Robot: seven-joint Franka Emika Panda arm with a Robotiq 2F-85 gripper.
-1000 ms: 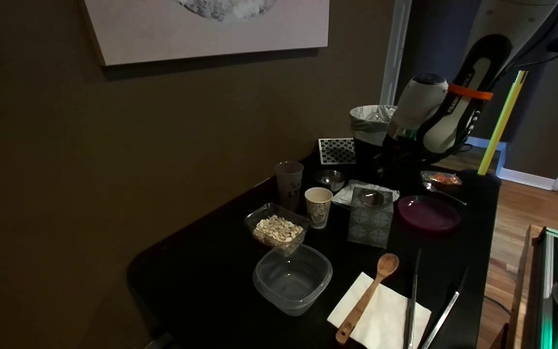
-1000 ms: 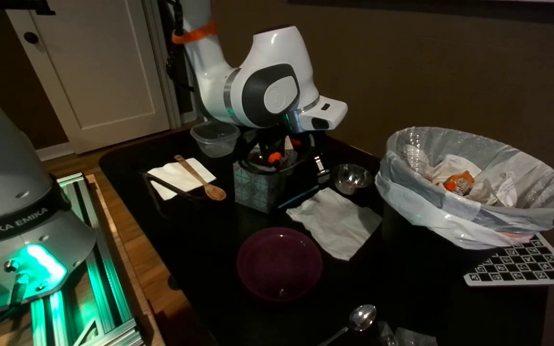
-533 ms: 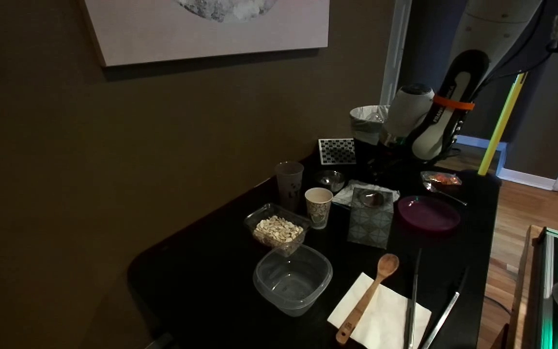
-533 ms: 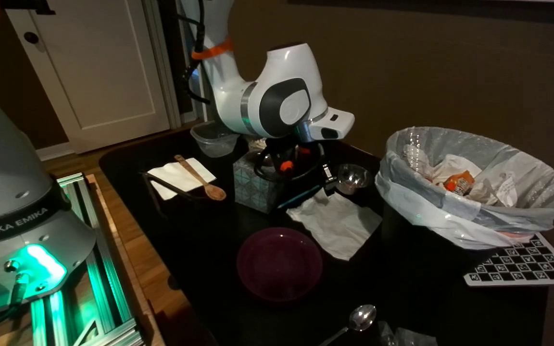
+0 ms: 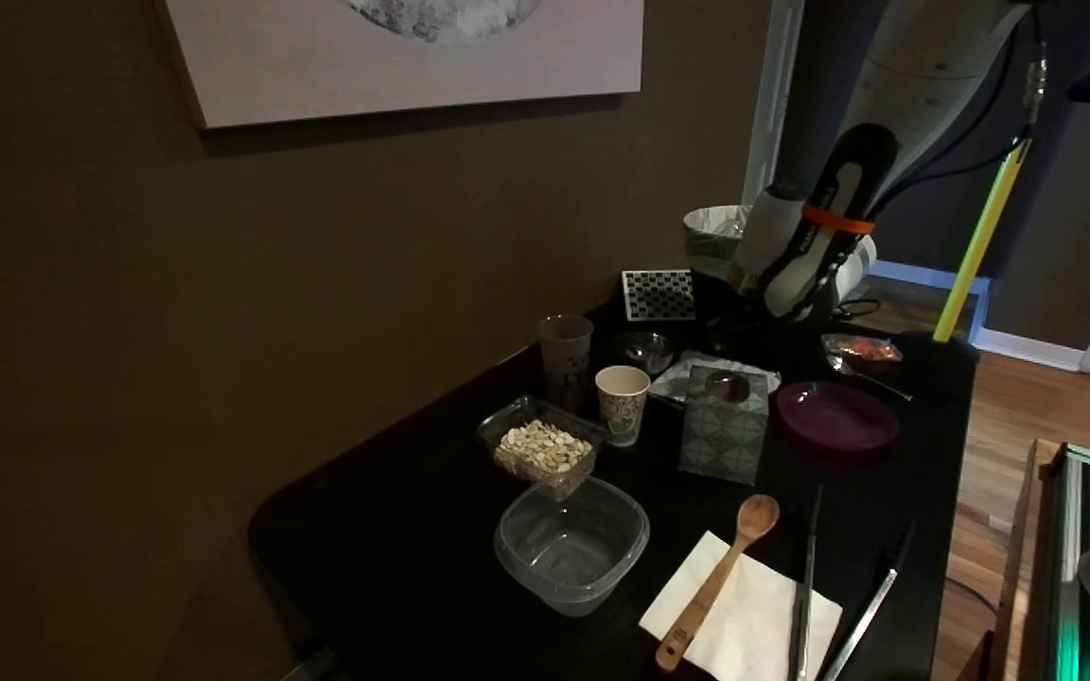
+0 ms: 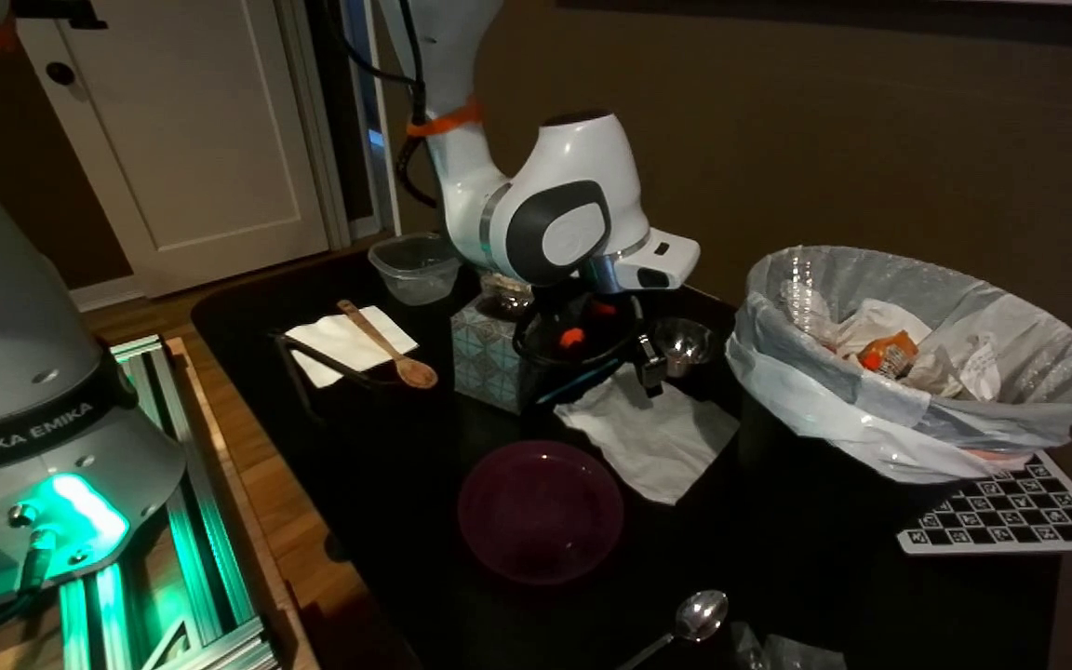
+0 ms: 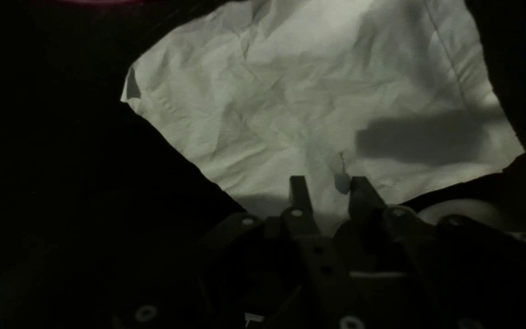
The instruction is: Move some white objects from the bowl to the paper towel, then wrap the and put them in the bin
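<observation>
The white crumpled paper towel (image 6: 657, 437) lies flat on the black table; it fills the upper wrist view (image 7: 267, 100). White flat seeds (image 5: 545, 449) lie in a clear plastic container beside a paper cup. The bin (image 6: 806, 409) has a pale grey liner and holds wrappers and paper; it also shows in an exterior view (image 5: 711, 227). My gripper (image 7: 324, 183) is partly open above the towel's edge, near a small shiny bowl (image 6: 682, 347). A small greyish bit (image 7: 342, 183) shows against one fingertip; I cannot tell whether it touches it or lies on the towel.
A tissue box (image 5: 725, 426) stands beside the towel, and a maroon plate (image 6: 541, 512) in front. An empty clear tub (image 5: 573, 544), tall cup (image 5: 564, 359), paper cup (image 5: 623, 407), napkin with wooden spoon (image 5: 720, 586), tongs, metal spoon (image 6: 702, 614) and checkered board (image 6: 1020, 507) are around.
The arm has moved away from the tissue box, toward the bin and lower, bringing the gripper past the small bowl's side to over the paper towel. The other things have not moved.
</observation>
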